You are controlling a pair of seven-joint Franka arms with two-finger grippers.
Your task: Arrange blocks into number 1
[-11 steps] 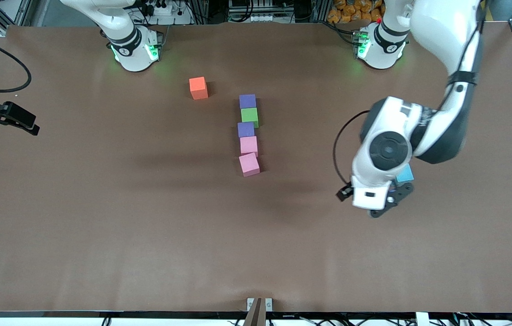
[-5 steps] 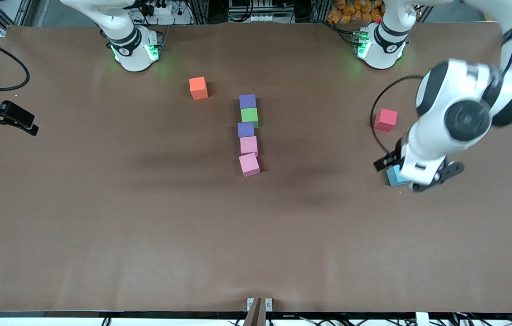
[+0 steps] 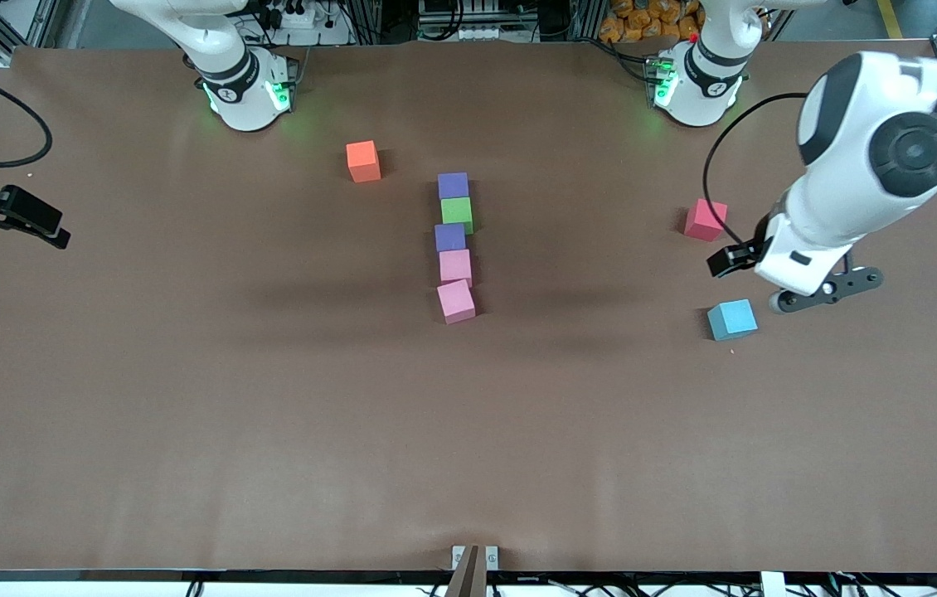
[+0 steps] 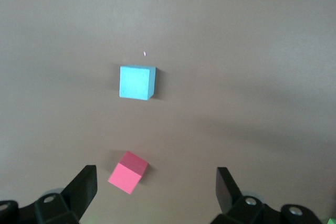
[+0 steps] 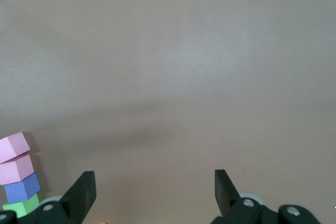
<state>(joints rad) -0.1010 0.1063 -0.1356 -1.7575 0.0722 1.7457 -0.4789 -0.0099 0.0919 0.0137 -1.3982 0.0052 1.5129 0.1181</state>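
Note:
Five blocks lie in one line at mid-table, running toward the front camera: purple block [image 3: 453, 185], green block [image 3: 457, 214], second purple block [image 3: 450, 237], pink block [image 3: 455, 267] and a slightly turned pink block [image 3: 456, 301]. My left gripper [image 3: 825, 289] [image 4: 156, 171] hangs open and empty over the table at the left arm's end, away from the line. My right gripper [image 3: 25, 222] [image 5: 154, 173] waits open and empty at the right arm's end; its view catches the pink blocks [image 5: 14, 146], a purple block [image 5: 21, 186] and the green block [image 5: 21, 204].
A red cube [image 3: 706, 220] [image 4: 127, 172] and a light-blue cube [image 3: 732, 319] [image 4: 137, 82] lie near the left gripper. An orange cube [image 3: 363, 160] sits near the right arm's base. The brown table [image 3: 269, 414] stretches wide toward the camera.
The left arm has swung away from mid-table toward its own end, uncovering the red and light-blue cubes. The line of blocks and the right arm have not moved.

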